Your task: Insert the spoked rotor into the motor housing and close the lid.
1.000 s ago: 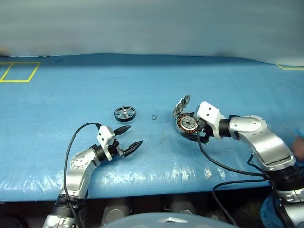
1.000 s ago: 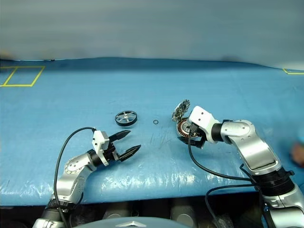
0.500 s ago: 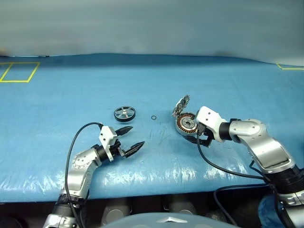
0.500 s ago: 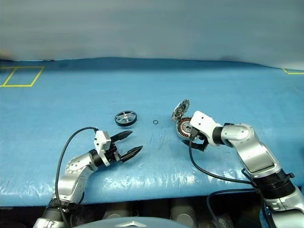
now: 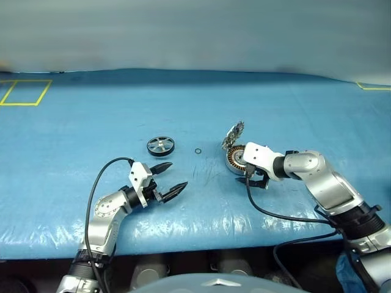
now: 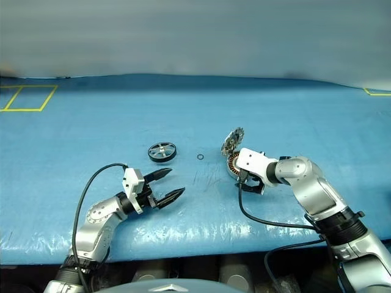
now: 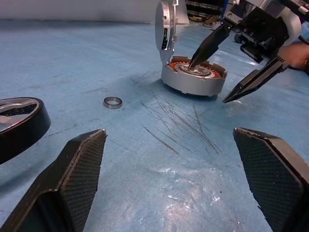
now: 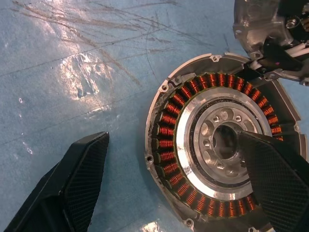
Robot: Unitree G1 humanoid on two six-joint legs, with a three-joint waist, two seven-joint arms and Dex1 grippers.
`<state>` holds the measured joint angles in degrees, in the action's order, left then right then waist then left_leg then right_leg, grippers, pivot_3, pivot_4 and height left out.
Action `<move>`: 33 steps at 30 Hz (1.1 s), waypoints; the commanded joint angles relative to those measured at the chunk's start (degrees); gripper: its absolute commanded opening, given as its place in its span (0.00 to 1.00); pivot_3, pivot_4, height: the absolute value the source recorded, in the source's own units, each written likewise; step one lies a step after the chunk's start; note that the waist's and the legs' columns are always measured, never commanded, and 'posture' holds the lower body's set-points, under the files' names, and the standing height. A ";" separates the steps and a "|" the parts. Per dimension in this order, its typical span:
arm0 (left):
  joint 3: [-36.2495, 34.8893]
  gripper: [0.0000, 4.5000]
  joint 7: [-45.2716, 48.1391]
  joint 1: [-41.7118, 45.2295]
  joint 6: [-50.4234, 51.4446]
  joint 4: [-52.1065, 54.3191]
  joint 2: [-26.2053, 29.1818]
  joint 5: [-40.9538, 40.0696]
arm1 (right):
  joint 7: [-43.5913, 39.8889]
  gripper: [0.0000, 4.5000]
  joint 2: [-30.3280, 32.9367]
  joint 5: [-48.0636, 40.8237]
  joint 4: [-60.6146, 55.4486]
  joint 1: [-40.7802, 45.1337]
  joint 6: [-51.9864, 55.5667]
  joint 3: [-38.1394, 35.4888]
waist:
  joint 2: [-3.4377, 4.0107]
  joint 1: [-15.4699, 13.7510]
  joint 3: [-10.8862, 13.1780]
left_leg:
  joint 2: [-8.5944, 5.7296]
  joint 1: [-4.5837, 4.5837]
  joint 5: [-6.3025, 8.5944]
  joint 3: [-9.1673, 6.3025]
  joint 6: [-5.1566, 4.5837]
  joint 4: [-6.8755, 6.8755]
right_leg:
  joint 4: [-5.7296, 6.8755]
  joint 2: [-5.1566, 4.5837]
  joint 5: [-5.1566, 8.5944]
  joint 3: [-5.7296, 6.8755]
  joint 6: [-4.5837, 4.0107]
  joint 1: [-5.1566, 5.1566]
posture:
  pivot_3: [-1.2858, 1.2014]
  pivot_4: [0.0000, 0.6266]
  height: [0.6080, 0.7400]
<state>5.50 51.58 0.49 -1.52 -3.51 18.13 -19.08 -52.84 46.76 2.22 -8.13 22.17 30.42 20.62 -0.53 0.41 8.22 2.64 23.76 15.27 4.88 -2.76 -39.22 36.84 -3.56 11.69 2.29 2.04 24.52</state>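
The spoked rotor (image 5: 160, 146) lies flat on the blue table, ahead of my left gripper (image 5: 174, 176), which is open, empty and level above the table. To the right sits the motor housing (image 5: 236, 160) with its copper windings (image 8: 166, 130) showing. Its lid (image 5: 232, 135) stands upright on the hinge at the far side. My right gripper (image 7: 208, 83) is open and tilts down over the housing. One finger (image 7: 205, 46) points into the housing's centre hub, the other finger (image 7: 251, 82) hangs outside the near rim.
A tiny silvery metal ring (image 5: 198, 151) lies between rotor and housing. Yellow tape marks (image 5: 24, 91) sit at the far left and far right (image 5: 372, 86). A person's hand (image 7: 295, 50) shows behind the right arm. Cables hang near the table's front edge (image 5: 201, 241).
My right gripper has sunk and swung left over the housing, rolling at the wrist. The left gripper, rotor, housing and lid have not moved.
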 commanded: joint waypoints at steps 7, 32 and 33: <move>1.12 1.00 -0.39 -0.90 -1.64 0.37 -1.24 0.49 | -3.03 0.51 1.10 4.69 1.61 2.15 0.39 1.79 | -0.04 -0.25 -0.02 | 0.00 -0.01 0.00 -0.02 0.00 -0.01 | 0.00 -0.01 0.00 0.00 0.00 -0.02 | 0.52 0.24 1.00; 2.20 1.00 1.18 0.40 -7.23 -7.86 -5.26 1.91 | 5.65 0.48 -7.44 -3.38 -24.28 3.87 46.94 8.76 | -0.03 0.18 -0.04 | 0.03 0.00 0.02 -0.10 -0.01 0.02 | 0.03 -0.19 0.05 0.17 -0.13 0.03 | 0.52 0.24 1.00; 2.19 1.00 1.22 0.46 -7.45 -8.15 -5.28 1.94 | 6.30 0.48 -7.28 -3.45 -23.95 3.79 46.90 9.25 | -0.04 0.18 -0.05 | 0.03 0.00 0.02 -0.10 -0.01 0.02 | 0.02 -0.19 0.05 0.18 -0.13 0.03 | 0.52 0.24 1.00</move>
<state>7.31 52.55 0.65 -7.92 -11.30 13.37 -17.32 -46.58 39.42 0.94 -31.95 26.34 76.28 28.25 -0.57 0.59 8.17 2.67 23.76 15.29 4.77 -2.76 -39.20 36.86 -3.75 11.74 2.48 1.91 24.55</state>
